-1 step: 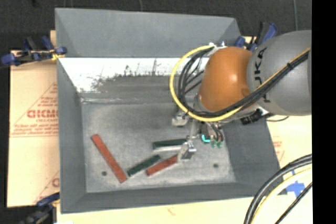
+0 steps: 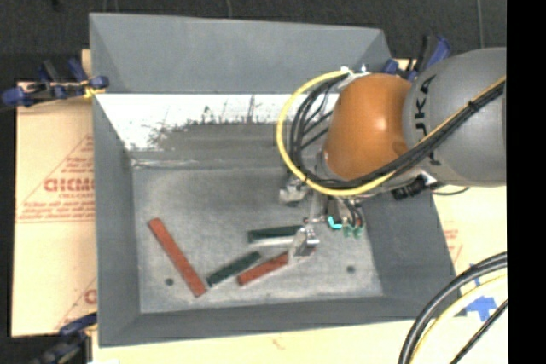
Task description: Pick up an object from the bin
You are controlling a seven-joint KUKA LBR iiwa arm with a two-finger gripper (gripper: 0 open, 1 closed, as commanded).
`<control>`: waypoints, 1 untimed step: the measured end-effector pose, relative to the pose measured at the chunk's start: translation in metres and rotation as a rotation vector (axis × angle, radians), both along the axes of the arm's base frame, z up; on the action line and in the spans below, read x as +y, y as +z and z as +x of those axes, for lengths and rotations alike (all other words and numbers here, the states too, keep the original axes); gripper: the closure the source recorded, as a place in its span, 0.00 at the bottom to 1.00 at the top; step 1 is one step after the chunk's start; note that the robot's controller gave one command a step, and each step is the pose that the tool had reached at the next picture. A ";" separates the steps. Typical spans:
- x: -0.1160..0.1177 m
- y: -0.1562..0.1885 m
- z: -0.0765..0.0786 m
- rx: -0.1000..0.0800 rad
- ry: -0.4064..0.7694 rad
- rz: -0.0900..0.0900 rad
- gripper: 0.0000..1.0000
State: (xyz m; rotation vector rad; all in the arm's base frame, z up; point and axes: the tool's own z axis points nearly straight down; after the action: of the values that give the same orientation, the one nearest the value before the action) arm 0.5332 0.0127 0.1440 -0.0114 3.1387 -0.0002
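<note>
The arm point(image 2: 465, 119) comes in from the right, its thick grey body lying over the bin's right rim and bending down towards the floor of the bin. An orange cover point(image 2: 367, 128) sits on the wrist, and a loop of yellow and black cables point(image 2: 284, 136) curls round its left side. Below the cover the gripper point(image 2: 304, 245) points downward and hangs low over the right-hand middle of the bin's floor, close to the surface. Whether it is wide or narrow cannot be told from this angle, and nothing can be seen held in it. The bin point(image 2: 239, 64) is a grey metal box with sloping walls and a flat, scuffed floor, and a few slim bars lie loose on that floor. The nearest to the gripper is a short dark green bar point(image 2: 271, 233), lying almost level just to the gripper's left, its right end at or under the gripper's tip. Just below it a short red bar point(image 2: 263, 270) lies tilted, its right end higher and near the gripper. Beside the red bar's left end is a second dark green bar point(image 2: 232, 268), tilted the same way. Well apart from these, towards the left side of the floor, a longer red bar point(image 2: 177, 258) slants down to the right.
</note>
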 end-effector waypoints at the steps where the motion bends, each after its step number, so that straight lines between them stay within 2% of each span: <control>1: 0.012 -0.065 -0.012 0.002 0.027 -0.001 1.00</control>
State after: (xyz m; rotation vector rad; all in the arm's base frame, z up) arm 0.5216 0.0250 0.0794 -0.0541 3.1407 -0.0013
